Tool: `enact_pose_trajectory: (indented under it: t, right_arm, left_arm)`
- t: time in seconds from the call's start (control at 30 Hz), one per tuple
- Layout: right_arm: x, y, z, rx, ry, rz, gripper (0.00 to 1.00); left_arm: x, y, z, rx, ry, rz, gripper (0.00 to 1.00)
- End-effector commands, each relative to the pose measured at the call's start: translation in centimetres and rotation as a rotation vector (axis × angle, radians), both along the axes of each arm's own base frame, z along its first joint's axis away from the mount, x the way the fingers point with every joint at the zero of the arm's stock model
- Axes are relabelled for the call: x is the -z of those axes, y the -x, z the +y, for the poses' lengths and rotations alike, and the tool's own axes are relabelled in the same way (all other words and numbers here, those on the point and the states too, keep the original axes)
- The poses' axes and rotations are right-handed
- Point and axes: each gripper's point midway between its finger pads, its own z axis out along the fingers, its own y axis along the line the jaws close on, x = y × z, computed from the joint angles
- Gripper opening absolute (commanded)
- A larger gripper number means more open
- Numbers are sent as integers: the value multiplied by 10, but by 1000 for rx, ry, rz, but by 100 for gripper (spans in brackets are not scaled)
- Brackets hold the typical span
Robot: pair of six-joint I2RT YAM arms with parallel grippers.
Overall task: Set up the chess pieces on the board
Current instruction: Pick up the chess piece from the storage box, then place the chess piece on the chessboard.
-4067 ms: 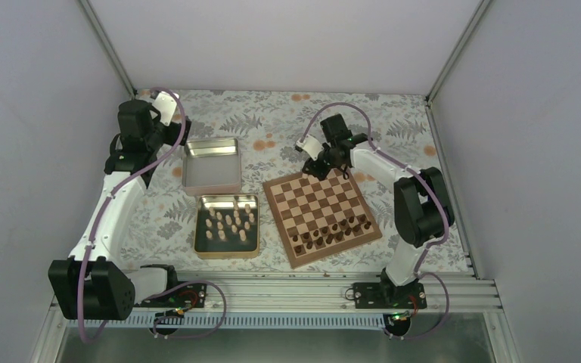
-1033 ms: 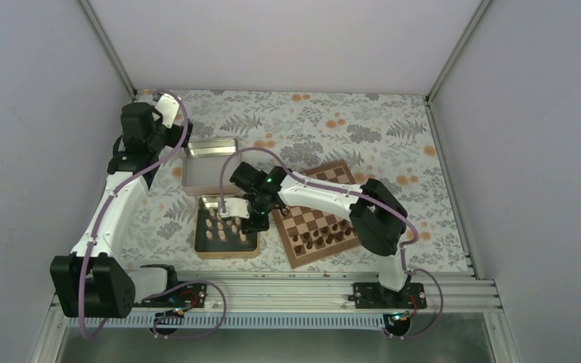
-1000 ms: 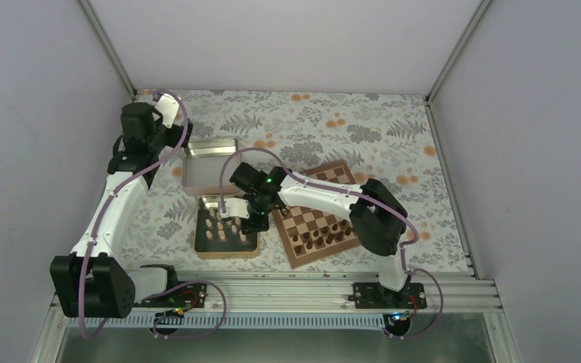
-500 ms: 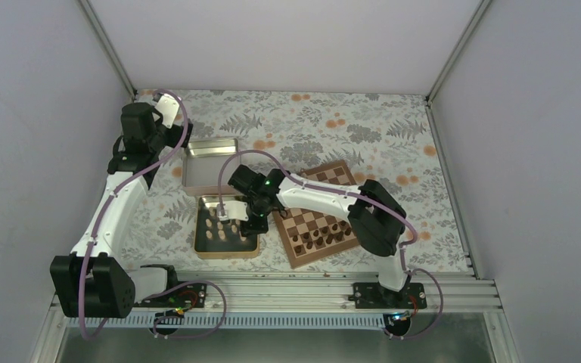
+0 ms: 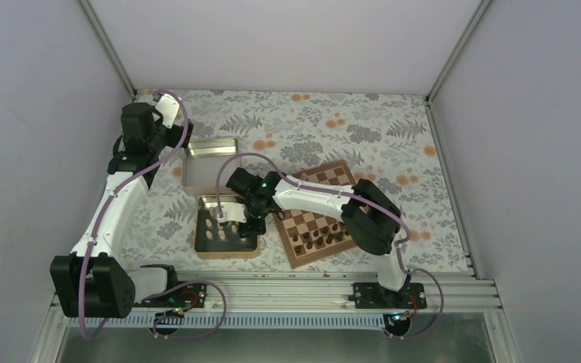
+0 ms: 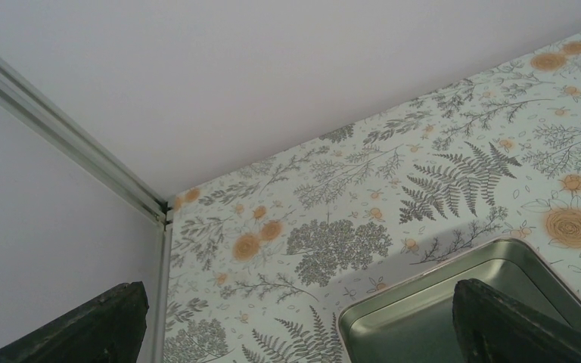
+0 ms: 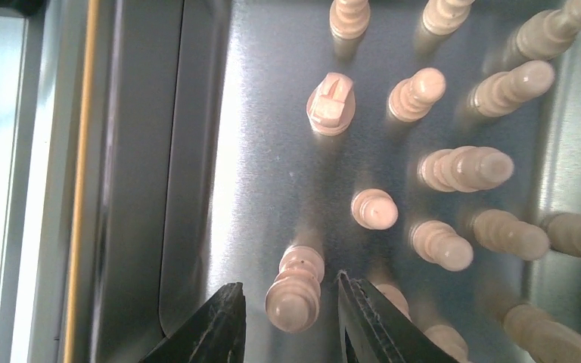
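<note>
Inside the tin (image 7: 197, 151), the right claw (image 7: 289, 281) is hanging part-open astride one pale chess piece (image 7: 293, 299), gripping nothing, and closing is risking toppling the neighbouring piece (image 7: 397, 297).

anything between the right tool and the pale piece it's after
Nothing visible. The pale piece stands between the open fingers of the right tool, untouched; a neighbouring piece sits close beside one finger.
</note>
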Motion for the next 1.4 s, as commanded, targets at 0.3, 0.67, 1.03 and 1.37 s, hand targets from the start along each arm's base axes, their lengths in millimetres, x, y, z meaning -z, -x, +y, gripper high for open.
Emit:
enact_pose_trajectory:
  t: [0.3,0.67,1.03,1.37]
  right_arm:
    - [4,1,12,0,-2,-18,17]
    - [-85,-23,0,67,-130,-111,12]
    - [-138,-167,-136,471,-114,-264,13]
    - [-83,-208,-213,638,9,-216,13]
  left_arm:
    - [-2,3,-1,5,13,-13,100]
    - [-5,3,0,3,12,-20,100]
    - [-8,2,1,-2,10,-28,100]
    - [-7,3,1,-1,12,-27,100]
